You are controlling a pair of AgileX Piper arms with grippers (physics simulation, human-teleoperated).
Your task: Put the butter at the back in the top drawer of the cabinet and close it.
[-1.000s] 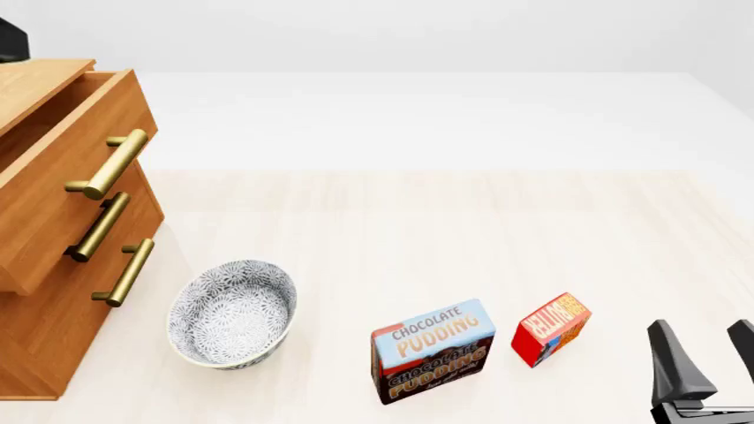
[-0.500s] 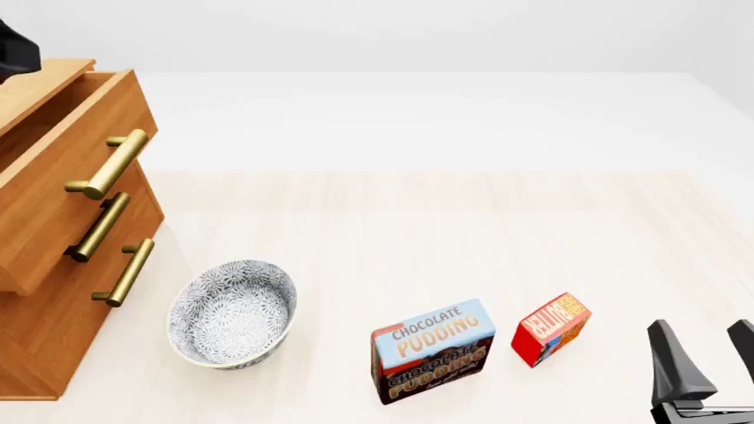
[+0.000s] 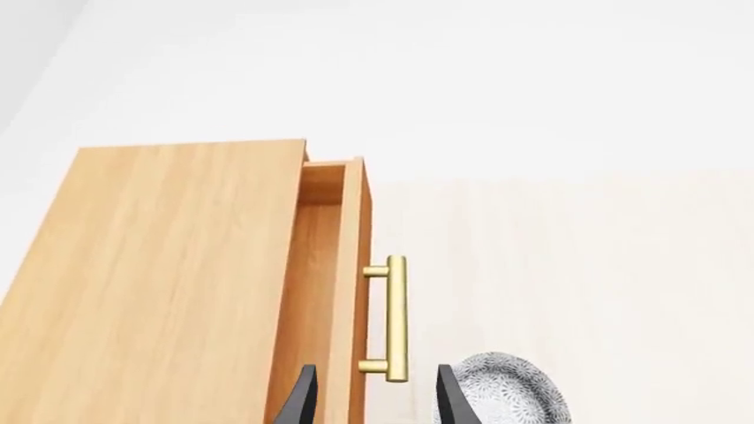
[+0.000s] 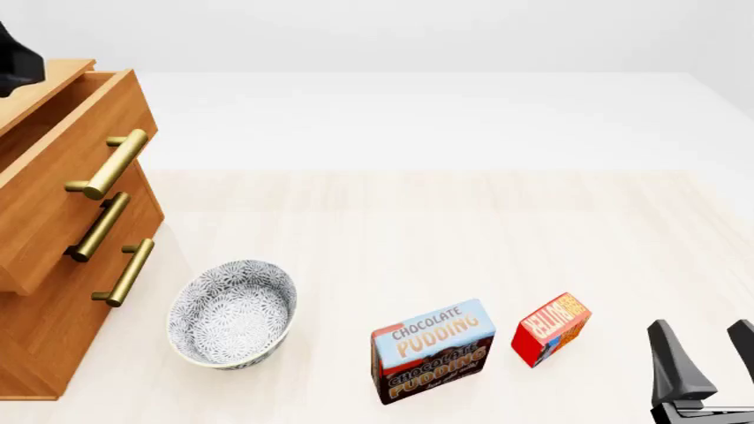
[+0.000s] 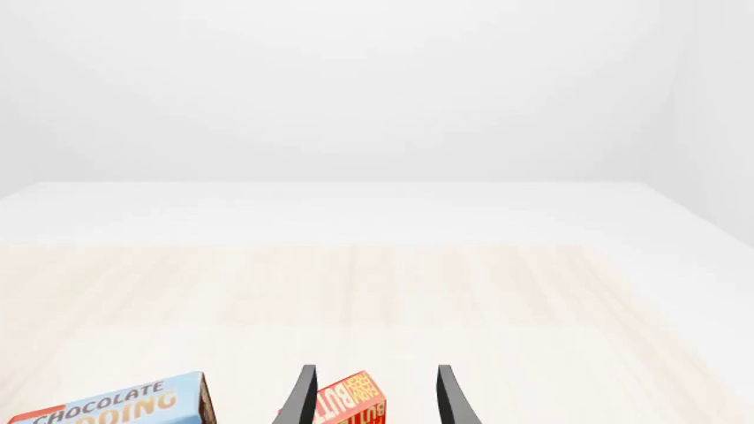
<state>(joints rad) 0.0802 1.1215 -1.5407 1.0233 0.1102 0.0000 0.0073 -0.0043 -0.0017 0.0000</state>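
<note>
The butter [image 4: 550,329] stood on the pale wooden worktop [image 4: 448,230] near its front edge, on the right-hand side, tilted so that its lettered face angled upward. Just to its left, apart from it, stood the larger chocolate pudding box [image 4: 433,351], and further left sat a patterned grey-and-white bowl [image 4: 231,314]. The cabinet [image 4: 35,353] occupied the far left of the worktop. Its top drawer [image 4: 71,168] was pulled part-way out, the front standing forward of the two lower drawers, with a strip of light wood interior visible behind it; the brass bar handle [image 4: 109,163] ran across its front.

The right tool [image 4: 708,353] hovered low at the front right corner, to the right of the butter and not touching it. In the right wrist view its two dark fingers [image 5: 299,397] stood spread, with the butter [image 5: 351,403] showing between them further ahead and the pudding box [image 5: 112,405] off to one side.

The left tool [image 3: 374,396] was above the cabinet, only a dark part of that arm showing at the top left corner of the front view. In the left wrist view its fingers [image 3: 450,397] were spread with nothing between them, looking down over the cabinet top [image 3: 165,265], the drawer front [image 3: 350,291], the brass handle [image 3: 395,318] and the bowl [image 3: 507,397] beyond.
</note>
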